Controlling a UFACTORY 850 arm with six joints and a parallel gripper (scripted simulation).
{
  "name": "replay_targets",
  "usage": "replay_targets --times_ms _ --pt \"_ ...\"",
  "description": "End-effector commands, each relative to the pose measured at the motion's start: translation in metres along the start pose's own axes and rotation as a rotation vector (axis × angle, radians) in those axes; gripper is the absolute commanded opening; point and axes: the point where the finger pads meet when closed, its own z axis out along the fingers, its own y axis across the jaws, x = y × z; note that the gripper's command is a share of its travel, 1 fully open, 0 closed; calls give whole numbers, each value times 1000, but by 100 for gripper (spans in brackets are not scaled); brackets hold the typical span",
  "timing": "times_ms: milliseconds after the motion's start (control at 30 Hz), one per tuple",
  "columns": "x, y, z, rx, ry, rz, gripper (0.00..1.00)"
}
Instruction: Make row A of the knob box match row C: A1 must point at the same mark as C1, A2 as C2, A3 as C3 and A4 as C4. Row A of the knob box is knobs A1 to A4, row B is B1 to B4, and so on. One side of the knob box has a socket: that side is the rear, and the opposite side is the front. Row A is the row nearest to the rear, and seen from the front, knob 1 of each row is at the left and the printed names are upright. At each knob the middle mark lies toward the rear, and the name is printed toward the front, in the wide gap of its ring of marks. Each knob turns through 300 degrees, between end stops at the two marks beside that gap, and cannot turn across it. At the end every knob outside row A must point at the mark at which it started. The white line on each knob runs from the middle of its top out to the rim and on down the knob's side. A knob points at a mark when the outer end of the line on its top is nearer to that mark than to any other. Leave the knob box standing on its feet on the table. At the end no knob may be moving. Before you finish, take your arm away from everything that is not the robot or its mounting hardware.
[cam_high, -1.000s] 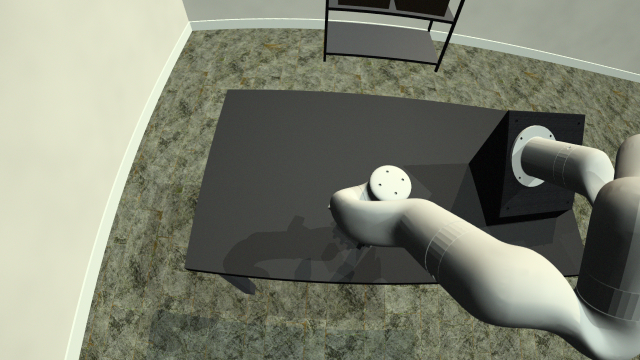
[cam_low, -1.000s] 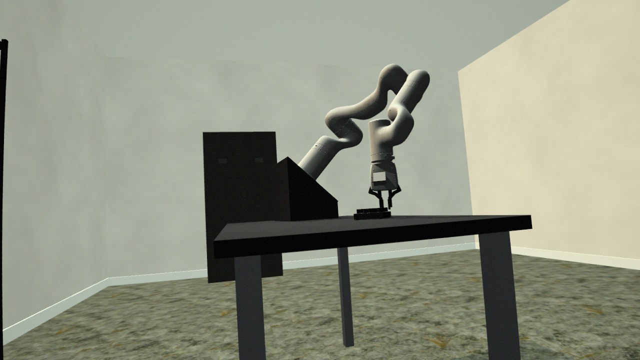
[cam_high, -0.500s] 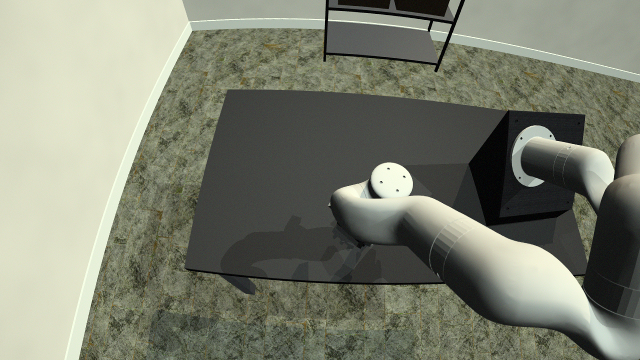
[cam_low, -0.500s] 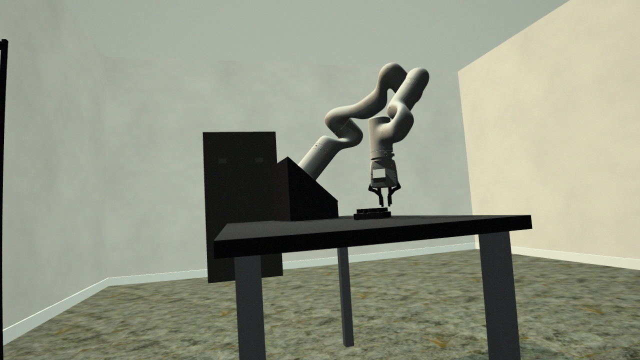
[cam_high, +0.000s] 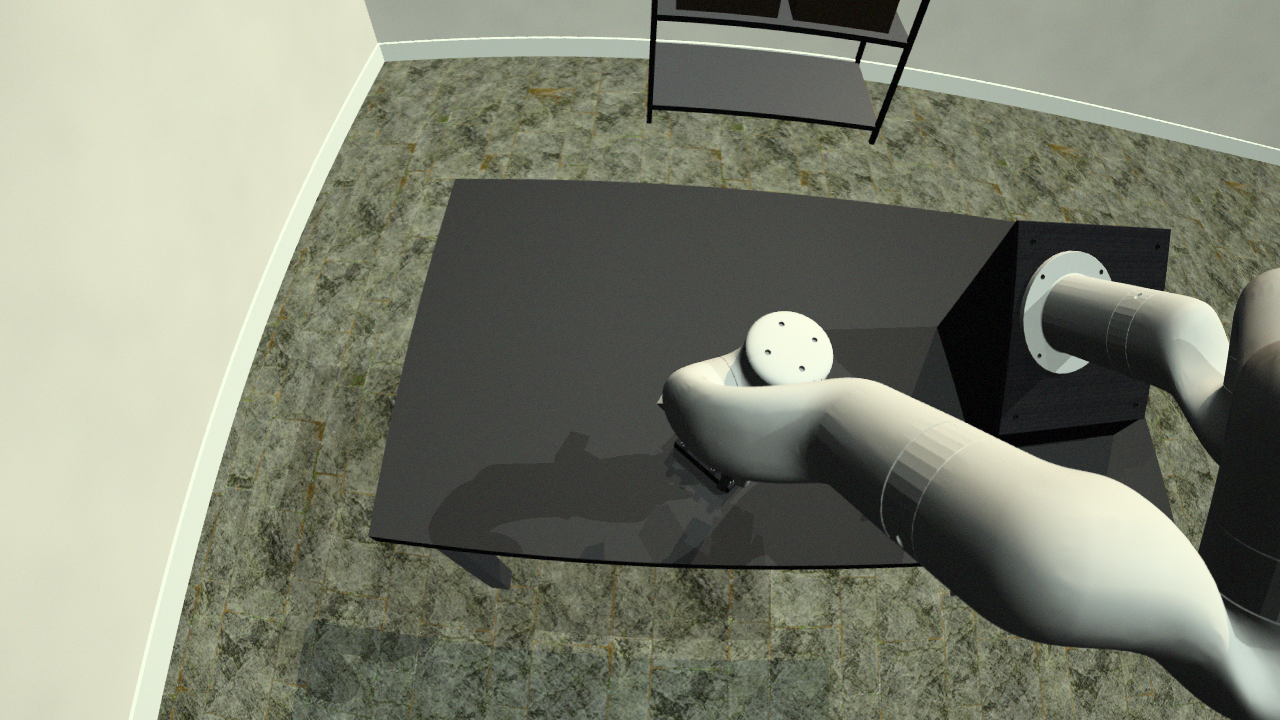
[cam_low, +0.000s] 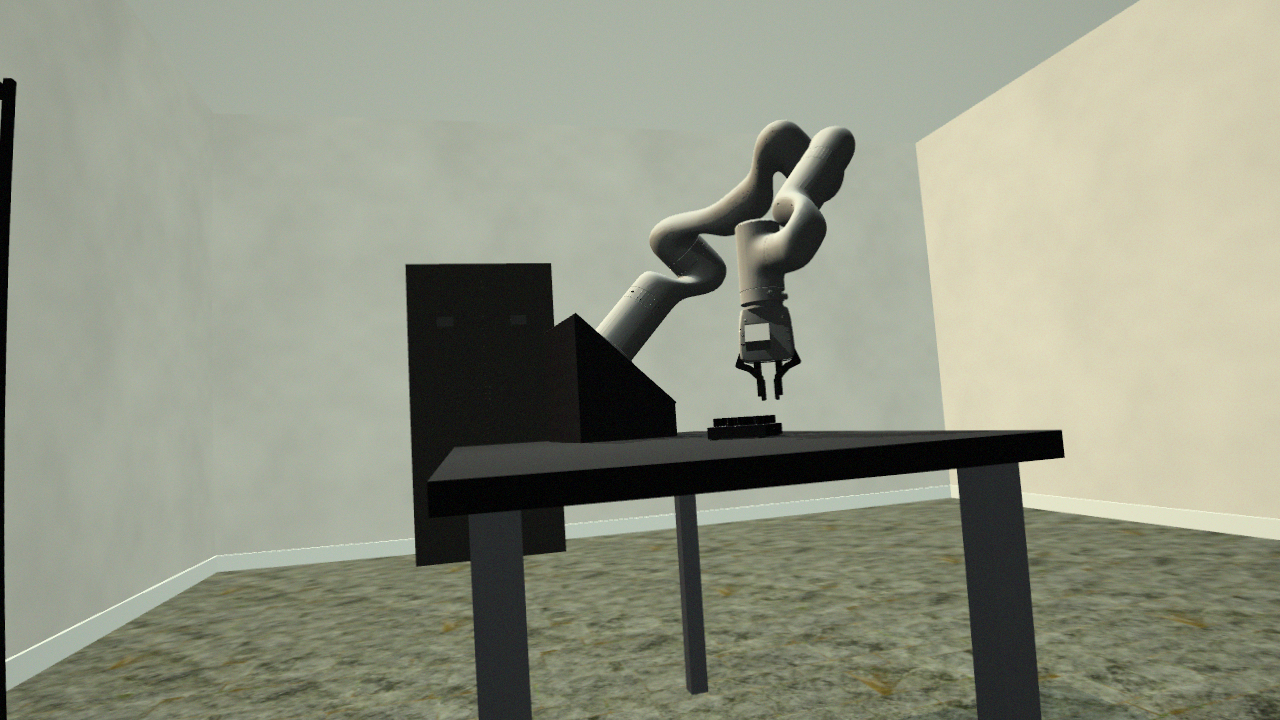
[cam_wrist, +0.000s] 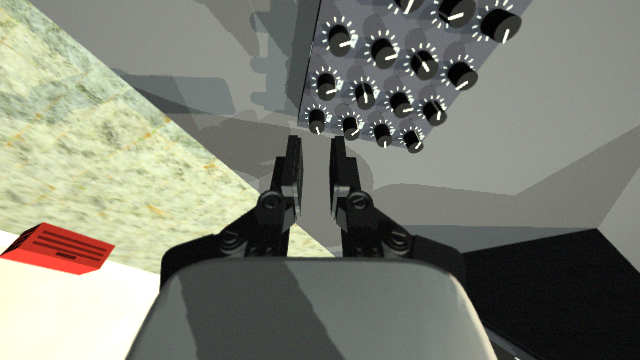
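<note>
The knob box (cam_wrist: 356, 68) (cam_low: 742, 428) is a flat grey panel with several black knobs, each bearing a white line. It stands on the dark table (cam_high: 554, 295) (cam_low: 733, 465). In the top view my arm covers it, and only a corner (cam_high: 707, 467) shows. My gripper (cam_wrist: 316, 153) (cam_low: 769, 394) hangs a short way above the box, over its edge beside the nearest corner knob (cam_wrist: 317, 120). Its fingers stand a little apart and nothing is between them. The printed knob names are too small to read.
The arm's black wedge-shaped pedestal (cam_high: 1056, 358) (cam_low: 608, 385) stands on the table at one end. A tall dark cabinet (cam_low: 478, 402) is behind it. A black shelf rack (cam_high: 769, 71) stands on the floor beyond the table. A red box (cam_wrist: 57, 247) shows in the wrist view.
</note>
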Motion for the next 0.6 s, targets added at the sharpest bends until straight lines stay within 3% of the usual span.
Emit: replay_targets --times_ms 0,300,467,567 --pt "1 -1 -1 1 1 0 19" --pt "1 0 -1 1 1 3 19" --pt "38 9 -15 2 2 202 19" --pt "46 11 -18 1 2 242 19"
